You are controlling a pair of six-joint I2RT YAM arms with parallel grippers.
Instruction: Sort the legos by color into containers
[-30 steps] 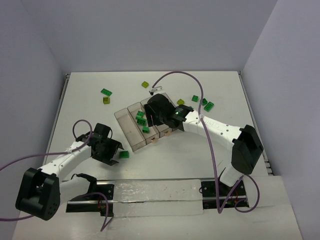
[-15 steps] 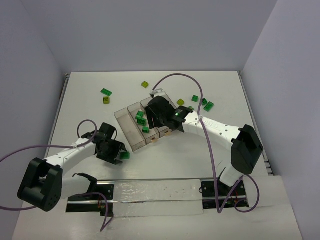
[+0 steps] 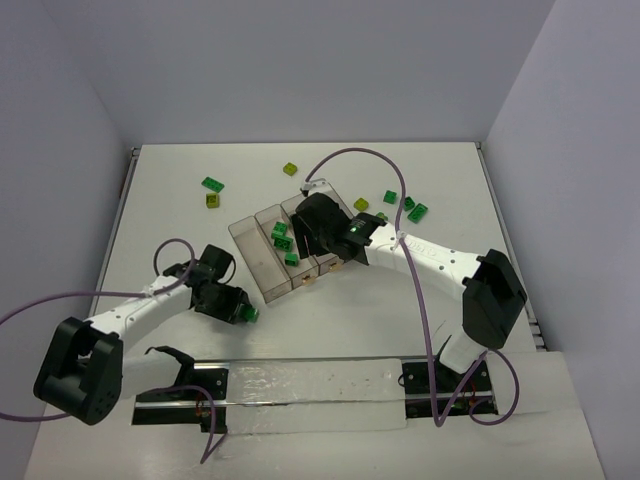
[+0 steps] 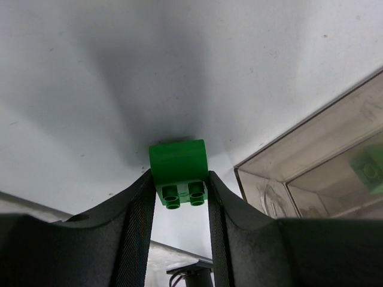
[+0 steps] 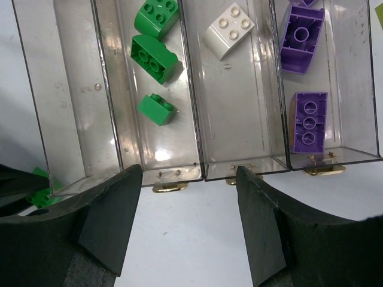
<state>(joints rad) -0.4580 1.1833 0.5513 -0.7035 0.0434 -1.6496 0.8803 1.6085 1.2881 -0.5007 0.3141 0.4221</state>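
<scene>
My left gripper is shut on a dark green lego, studs toward the camera, low over the table just left of the containers' near end. The containers form one clear smoky tray of four compartments. The leftmost is bare, the second holds three dark green legos, the third a white one, and the fourth purple ones. My right gripper hangs open over the tray's tabbed end with nothing between its fingers.
Loose legos lie on the far table: a dark green one, yellow-green ones, and green ones right of the tray. Table edges run along left and right.
The left gripper slid up to the dark green lego and closed its fingers on it. The right arm and the tray have not moved.
</scene>
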